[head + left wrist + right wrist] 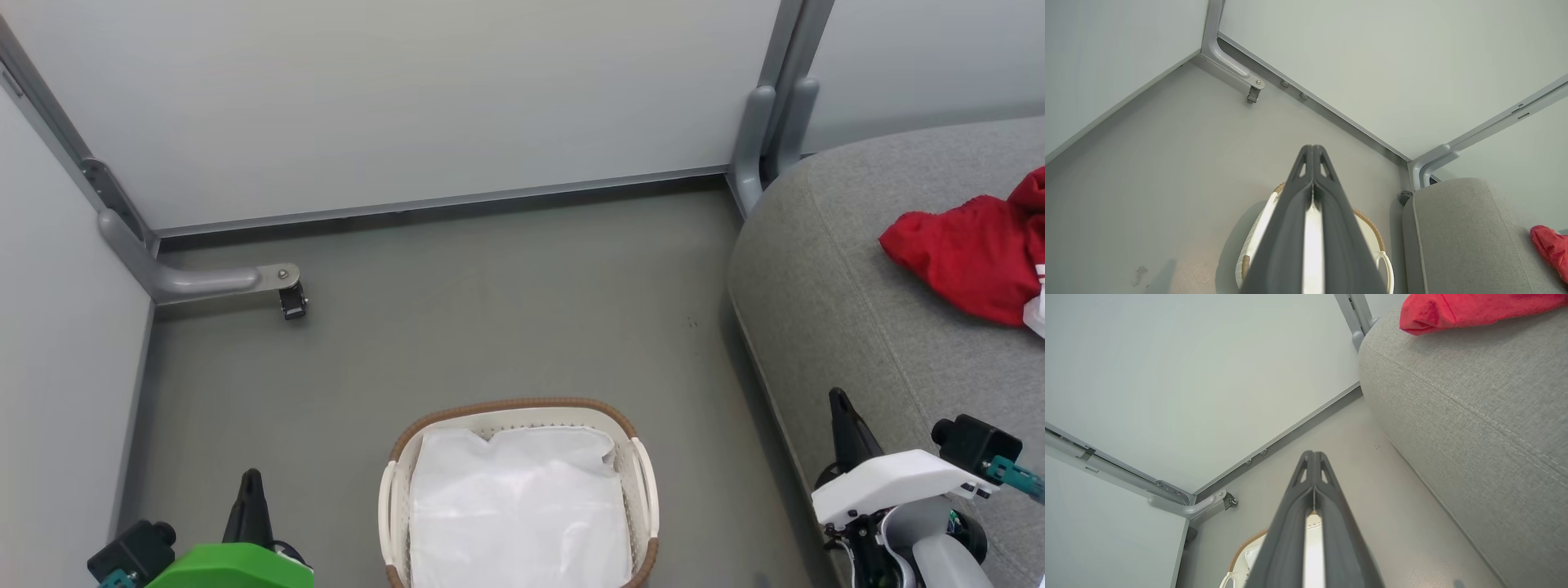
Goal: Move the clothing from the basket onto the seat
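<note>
Clothing [967,253] lies on the seat [841,310], apart from the basket [514,404]. Your left tool [1312,149] and right tool [1312,455] are each closed.

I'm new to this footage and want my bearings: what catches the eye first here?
The bright red clothing lying on the grey seat at the right stands out most. Next comes the cream basket on the floor at bottom centre, holding a white liner and nothing red.
</note>
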You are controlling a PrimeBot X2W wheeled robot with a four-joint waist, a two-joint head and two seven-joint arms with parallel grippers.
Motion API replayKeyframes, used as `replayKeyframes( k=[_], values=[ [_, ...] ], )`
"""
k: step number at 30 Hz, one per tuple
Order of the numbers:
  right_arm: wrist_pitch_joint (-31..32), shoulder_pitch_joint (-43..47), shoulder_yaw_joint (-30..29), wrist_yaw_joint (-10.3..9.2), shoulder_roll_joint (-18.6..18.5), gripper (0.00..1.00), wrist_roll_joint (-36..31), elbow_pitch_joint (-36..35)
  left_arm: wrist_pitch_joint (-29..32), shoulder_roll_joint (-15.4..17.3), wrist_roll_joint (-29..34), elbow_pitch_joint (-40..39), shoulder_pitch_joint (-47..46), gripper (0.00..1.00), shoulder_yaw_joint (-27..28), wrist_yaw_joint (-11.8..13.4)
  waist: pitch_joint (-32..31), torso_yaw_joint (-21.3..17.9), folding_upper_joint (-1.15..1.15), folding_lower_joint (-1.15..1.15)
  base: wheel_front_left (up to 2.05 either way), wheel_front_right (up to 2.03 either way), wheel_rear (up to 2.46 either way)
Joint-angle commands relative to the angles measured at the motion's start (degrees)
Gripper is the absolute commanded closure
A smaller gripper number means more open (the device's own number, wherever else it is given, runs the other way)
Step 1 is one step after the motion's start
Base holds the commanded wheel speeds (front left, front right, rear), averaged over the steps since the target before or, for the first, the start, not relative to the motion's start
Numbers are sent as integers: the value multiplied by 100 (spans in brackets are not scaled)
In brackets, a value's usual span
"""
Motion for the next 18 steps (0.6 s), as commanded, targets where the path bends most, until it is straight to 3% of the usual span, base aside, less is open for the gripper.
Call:
replayKeyframes(
  k=[1,18],
  values=[
    [47,-1,-26,-2,-35,100,225,-127,40,22,-218,-118,-193,100,52,-35,-2,1,0,0,0,0,0],
    [374,54,-121,-3,-46,100,1561,-359,363,29,-1466,-248,-324,100,203,-146,-21,18,0,0,0,0,0]
  ],
)
